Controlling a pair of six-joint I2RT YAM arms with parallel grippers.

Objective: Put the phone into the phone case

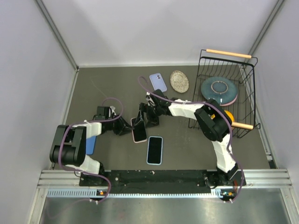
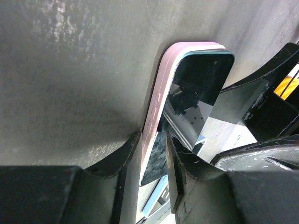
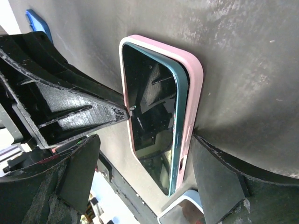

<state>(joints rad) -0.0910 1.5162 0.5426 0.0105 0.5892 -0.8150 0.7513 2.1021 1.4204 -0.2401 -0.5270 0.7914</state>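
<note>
Top view: we see the phone (image 1: 139,130) lying in the pink case (image 1: 138,141) mid-table (image 1: 93,84), between the left gripper (image 1: 125,127) and the right gripper (image 1: 148,116), both right at it. Count here: two arms. Two phones, the second phone (image 1: 154,150) pale-blue-rimmed, just nearer the bases. One lilac case (image 1: 158,82) farther back. One blue item (image 1: 91,144) under the left arm, maybe another case, too hidden to tell. One mat (image 1: 179,81). One basket (image 1: 248,84) with one plate (image 1: 218,90). Left wrist view: the jaws are narrow, and the fingers (image 2: 119,161) seem to straddle the case's long pink wall, one outside it and one over the screen. The phone's teal edge rides above the pink rim on one long side, so it is not seated. Right wrist view: jaws wide, fingers (image 3: 81,172) straddling the case with a gap on one side, holding nothing. The same raised teal edge shows along the pink wall. We judge the step as seating: the phone is in but not snapped flush. The next move calls for pressing the raised side down into the rim, with the case pinned so it can't slide.
</note>
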